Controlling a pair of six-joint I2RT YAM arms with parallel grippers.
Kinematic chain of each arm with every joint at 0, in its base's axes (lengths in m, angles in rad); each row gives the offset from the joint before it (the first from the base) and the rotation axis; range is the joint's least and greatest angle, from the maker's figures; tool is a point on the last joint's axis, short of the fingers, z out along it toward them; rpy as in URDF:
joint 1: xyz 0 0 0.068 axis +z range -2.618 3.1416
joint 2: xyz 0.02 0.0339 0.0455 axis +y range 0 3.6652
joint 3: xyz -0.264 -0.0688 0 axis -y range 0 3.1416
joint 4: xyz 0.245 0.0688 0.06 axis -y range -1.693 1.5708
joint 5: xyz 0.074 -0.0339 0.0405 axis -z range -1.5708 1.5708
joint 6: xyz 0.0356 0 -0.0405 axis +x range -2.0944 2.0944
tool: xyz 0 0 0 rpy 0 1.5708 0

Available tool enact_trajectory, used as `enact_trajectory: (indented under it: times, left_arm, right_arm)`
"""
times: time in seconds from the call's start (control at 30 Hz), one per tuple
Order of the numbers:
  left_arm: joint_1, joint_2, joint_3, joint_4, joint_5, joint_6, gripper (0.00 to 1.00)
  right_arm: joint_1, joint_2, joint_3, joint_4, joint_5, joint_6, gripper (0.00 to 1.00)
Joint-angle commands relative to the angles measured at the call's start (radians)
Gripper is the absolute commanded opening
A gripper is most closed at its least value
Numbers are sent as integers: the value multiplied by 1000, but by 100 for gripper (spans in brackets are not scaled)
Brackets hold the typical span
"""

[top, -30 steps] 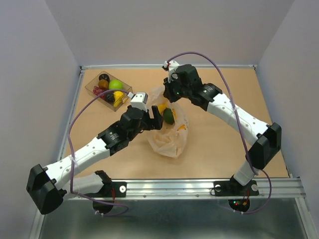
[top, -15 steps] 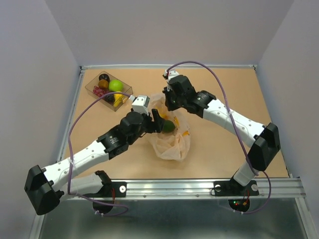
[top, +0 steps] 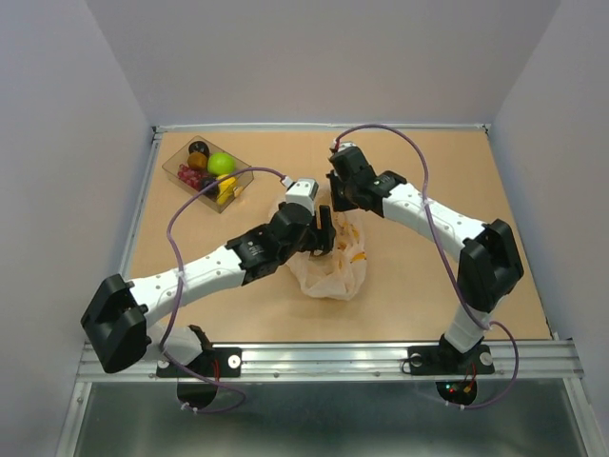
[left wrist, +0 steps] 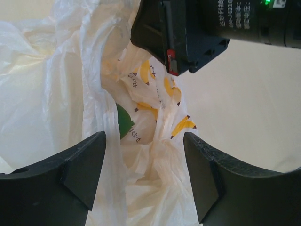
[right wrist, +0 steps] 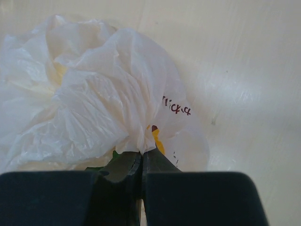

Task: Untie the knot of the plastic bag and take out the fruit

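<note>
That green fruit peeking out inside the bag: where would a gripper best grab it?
Probably across its rounded sides, entering straight through the mouth of the bag, where the open left gripper faces the green fruit. The right gripper pinches the plastic; only a sliver of fruit shows.

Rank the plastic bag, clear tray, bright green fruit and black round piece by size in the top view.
1. plastic bag, largest, though partly covered
2. clear tray, close behind
3. bright green fruit
4. black round piece, slightly smaller
</note>
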Motion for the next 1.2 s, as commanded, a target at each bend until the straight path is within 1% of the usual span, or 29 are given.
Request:
enact_trajectory:
  times: [0.0,0.1,0.17,0.27,0.4,0.47,0.53,0.6,0.7,0.9,1.0,1.17]
  left_arm:
    - [-16,18,91,-13,-41,-68,77]
    - [-42,-20,139,-13,-50,-113,76]
    - [-62,-44,175,-12,-72,-108,75]
    - [-68,-58,194,2,-56,-105,75]
    - [-70,-14,180,-4,-12,-116,73]
    - [-68,29,162,-39,-7,-166,74]
    - [-56,61,125,-65,-13,-228,73]
    - [-21,77,102,-96,-17,-278,73]
    - [48,101,65,-133,-4,-314,74]
    - [82,179,61,-189,-17,-328,83]
    - [95,218,51,-205,-20,-328,86]
    - [98,222,33,-162,6,-312,93]
  right_arm:
    - [-24,6,-51,30,-15,39,1]
    - [-25,1,-72,46,-21,45,0]
    - [-25,0,-77,53,-30,48,0]
    - [-25,1,-83,63,-44,57,1]
    - [-25,1,-86,67,-47,63,0]
    - [-25,-5,-89,69,-47,65,0]
    - [-25,-12,-97,70,-41,68,0]
    - [-27,-20,-106,73,-38,71,1]
    - [-27,-32,-132,73,-38,80,1]
    - [-25,-74,-181,87,-58,97,1]
    - [-25,-88,-199,101,-85,108,0]
    - [-24,-104,-242,136,-131,120,0]
